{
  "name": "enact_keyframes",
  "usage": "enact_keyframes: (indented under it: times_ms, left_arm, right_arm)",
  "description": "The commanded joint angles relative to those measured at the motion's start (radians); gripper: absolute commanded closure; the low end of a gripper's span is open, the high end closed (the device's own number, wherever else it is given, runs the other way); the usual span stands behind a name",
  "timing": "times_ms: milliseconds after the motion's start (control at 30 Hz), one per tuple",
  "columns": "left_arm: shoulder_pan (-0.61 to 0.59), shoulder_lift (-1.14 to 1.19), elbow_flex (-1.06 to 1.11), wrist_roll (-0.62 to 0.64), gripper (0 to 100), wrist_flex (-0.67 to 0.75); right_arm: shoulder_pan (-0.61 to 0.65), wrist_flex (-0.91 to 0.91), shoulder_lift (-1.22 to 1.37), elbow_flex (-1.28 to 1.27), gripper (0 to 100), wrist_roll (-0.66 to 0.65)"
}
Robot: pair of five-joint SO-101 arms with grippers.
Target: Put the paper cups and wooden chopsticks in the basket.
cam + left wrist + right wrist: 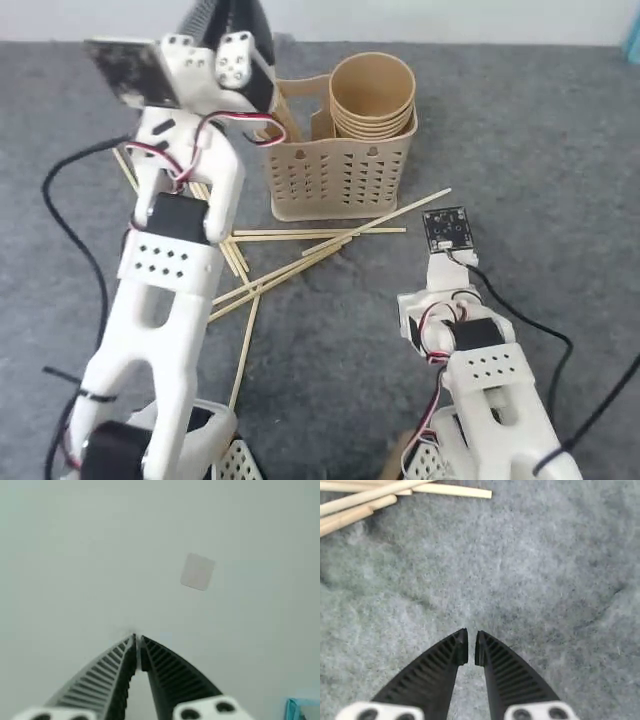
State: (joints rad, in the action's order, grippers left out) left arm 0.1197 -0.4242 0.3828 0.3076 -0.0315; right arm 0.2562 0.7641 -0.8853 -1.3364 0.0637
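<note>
Overhead, clock directions taken from the frame centre. The basket [340, 180] stood at 12 o'clock on the grey felt worktop [560, 150]. The paper cups [372, 95] sat nested in one stack in the compartment on its 3 o'clock side, and only the top rim was fully exposed. The compartment on the 9 o'clock side was partly covered by the left arm [175, 260]. A tan stick seemed to lean there, but I could not tell what it was.

The chopsticks [330, 232] lay loose on the felt. They started just at the basket's 6 o'clock foot and fanned out toward 7 and 8 o'clock. Several ran under the left arm, so no count was possible. More ends poked out near 10 o'clock.

The left tool [235, 20] was raised at 11 o'clock and cut off by the frame edge. Its wrist view showed the left tool [138, 641] with its fingers closed to a hairline slit and nothing between them. It faced a pale wall [75, 540] bearing a faint square patch [197, 571] whose surface was too washed out to make out.

The right arm's camera board [447, 228] sat at 3 o'clock, over that arm's front end. The right tool [471, 640] hung over bare felt, its tips a sliver apart and holding nothing. Chopstick ends [450, 489] lay beyond the tool, well apart from it and cut off at the frame edge.
</note>
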Motion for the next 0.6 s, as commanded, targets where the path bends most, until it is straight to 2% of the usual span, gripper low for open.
enact_keyframes:
  times_ms: [0,100,200,267,333,467,567]
  left_arm:
    - [-0.003,-0.015,-0.054,-0.005,99,-0.068]
    - [-0.106,-0.041,-0.128,-0.005,98,-0.310]
    - [-0.210,-0.028,-0.217,0.002,93,-0.574]
    - [-0.270,0.003,-0.262,0.003,90,-0.695]
    - [-0.338,0.048,-0.285,0.014,89,-0.749]
    - [-0.450,0.161,-0.294,0.121,89,-0.758]
    - [-0.494,0.264,-0.294,0.130,89,-0.758]
  right_arm:
    - [-0.010,-0.016,-0.021,0.008,95.6,-0.021]
    - [-0.010,-0.016,-0.021,0.006,95.5,-0.021]
    - [-0.004,-0.016,-0.021,0.006,95.4,-0.021]
    - [-0.002,-0.016,-0.021,0.006,95.4,-0.023]
    - [-0.002,-0.016,-0.021,0.006,95.4,-0.023]
    - [-0.002,-0.016,-0.021,0.006,95.4,-0.023]
    - [-0.002,-0.016,-0.021,0.006,95.4,-0.023]
